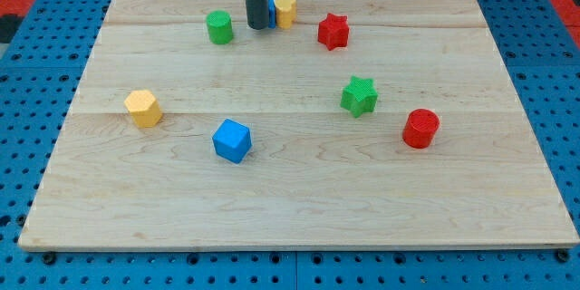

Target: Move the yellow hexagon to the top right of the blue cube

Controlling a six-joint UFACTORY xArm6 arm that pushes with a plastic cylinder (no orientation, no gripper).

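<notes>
The yellow hexagon [143,108] lies at the board's left, about midway up. The blue cube [232,140] lies to its lower right, a block's width or so away. My tip [258,26] stands near the view's top, well above both of them. It sits between a green cylinder [219,27] on its left and a small blue block [271,11], mostly hidden behind the rod, on its right.
A yellow block [286,10] sits just right of the hidden blue one. A red star [333,31] lies further right. A green star [360,96] and a red cylinder [420,128] lie at the right. The wooden board [299,217] ends in blue pegboard.
</notes>
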